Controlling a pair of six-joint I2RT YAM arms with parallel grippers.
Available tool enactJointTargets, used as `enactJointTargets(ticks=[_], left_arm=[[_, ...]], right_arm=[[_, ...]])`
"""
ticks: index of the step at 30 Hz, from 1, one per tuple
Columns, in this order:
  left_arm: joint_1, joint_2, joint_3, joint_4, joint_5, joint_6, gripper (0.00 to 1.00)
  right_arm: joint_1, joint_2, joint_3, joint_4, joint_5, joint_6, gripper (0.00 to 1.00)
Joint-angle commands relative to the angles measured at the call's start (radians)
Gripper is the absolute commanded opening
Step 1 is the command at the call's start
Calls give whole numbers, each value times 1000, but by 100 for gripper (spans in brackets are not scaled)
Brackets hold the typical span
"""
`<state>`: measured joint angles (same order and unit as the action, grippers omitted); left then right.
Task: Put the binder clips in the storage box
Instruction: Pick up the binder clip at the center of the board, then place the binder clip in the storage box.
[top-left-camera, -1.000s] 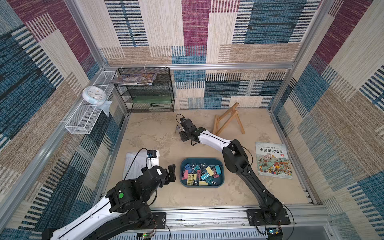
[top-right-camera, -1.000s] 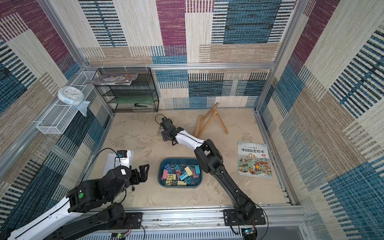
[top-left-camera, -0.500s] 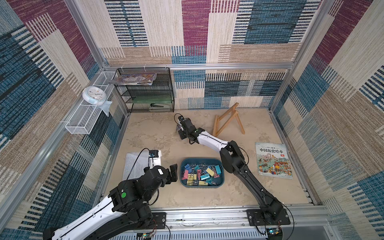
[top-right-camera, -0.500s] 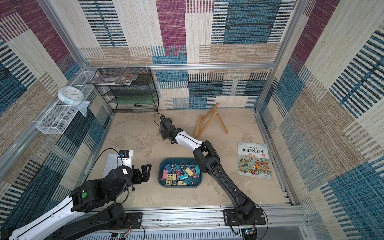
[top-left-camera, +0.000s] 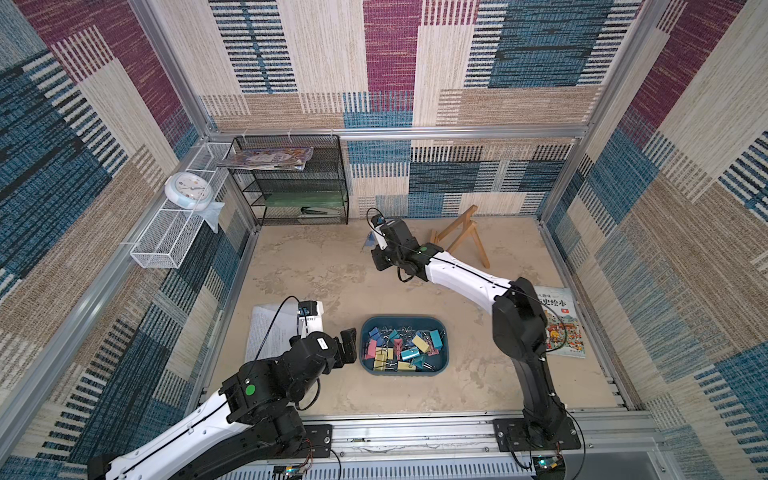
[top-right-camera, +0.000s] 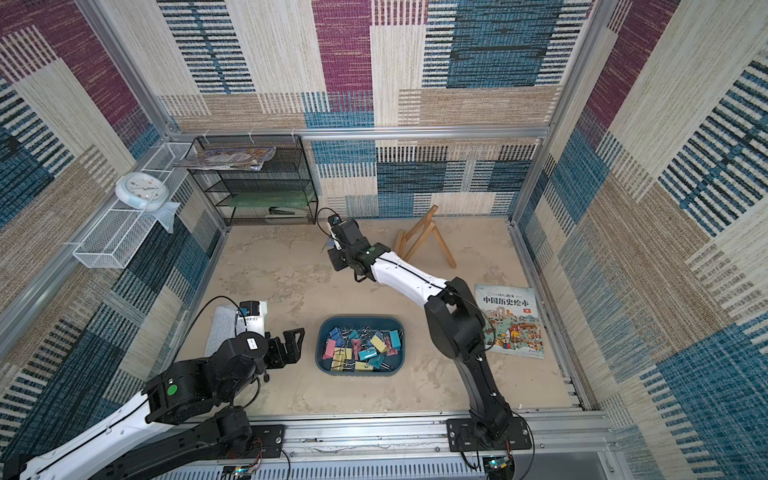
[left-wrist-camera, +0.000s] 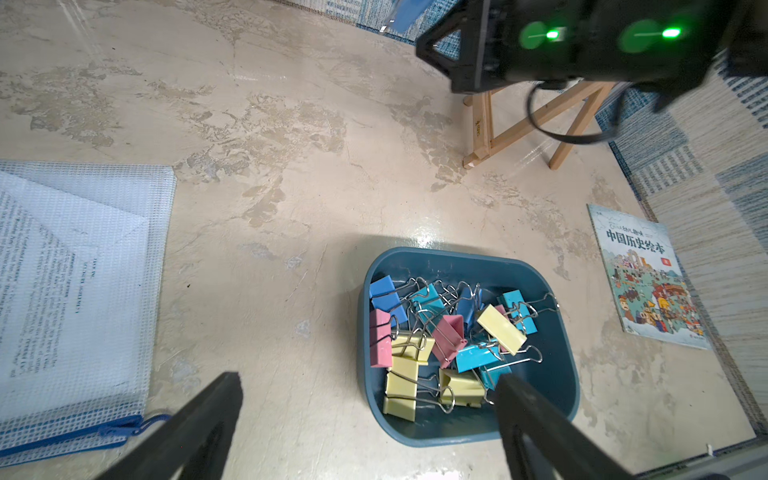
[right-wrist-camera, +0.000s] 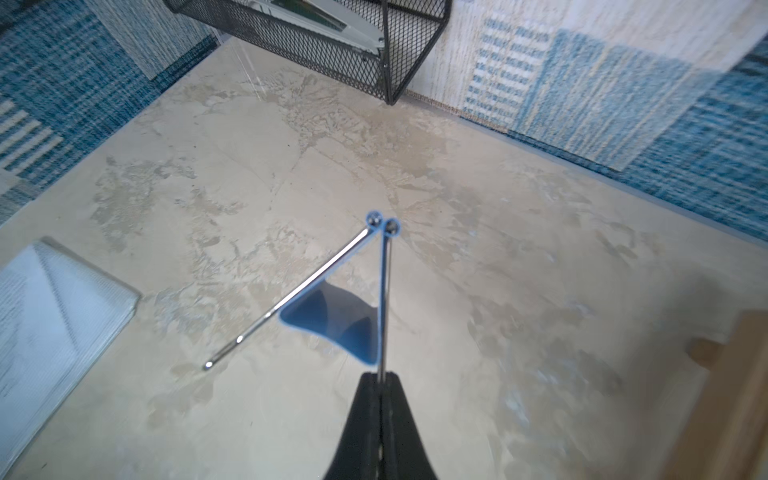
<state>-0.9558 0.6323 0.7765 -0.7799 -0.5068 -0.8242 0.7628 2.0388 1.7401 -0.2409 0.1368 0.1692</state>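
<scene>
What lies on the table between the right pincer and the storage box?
Nothing. In both top views the table between the right pincer, shut on a blue binder clip, and the storage box is bare.

A robot lab test cell: aluminium frame (top-left-camera: 457, 132), patterned woven wall panels (top-left-camera: 390, 50), robot arms (top-left-camera: 457, 278) bolted to a rail (top-left-camera: 415, 432).
</scene>
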Motion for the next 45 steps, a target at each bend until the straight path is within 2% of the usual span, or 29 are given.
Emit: enactJointTargets(ticks=[1,5,9,12,17,23,29,36,39,45], left_arm=[[2,6,-2,35,22,-4,99],[2,24,-13,63,35,-12,99],[3,59,-13,102,63,-9,99],[4,96,-8,123,75,0,99],[5,148,-2,150,80,2,99],[5,178,-3,186,99,-7,99],[5,177,-3,161,106,-25,99],[5,135,-26,149,101,-52,99],[5,125,-24,139,90,-49,99],[5,121,-36,153,74,-50,99]], right_arm=[[7,-210,-199,31,-53,54,0],[20,-508,-471,29,-113,141,0],[33,-761,-695,6,-123,238,0],[43,-886,-790,-47,-145,298,0],[94,-989,-894,-72,-229,391,0],[180,-902,-981,27,-254,441,0],[240,-695,-899,36,-222,400,0],[244,-549,-844,-15,-139,395,1],[247,-528,-838,-32,-145,399,6],[248,-601,-871,-7,-139,432,27]])
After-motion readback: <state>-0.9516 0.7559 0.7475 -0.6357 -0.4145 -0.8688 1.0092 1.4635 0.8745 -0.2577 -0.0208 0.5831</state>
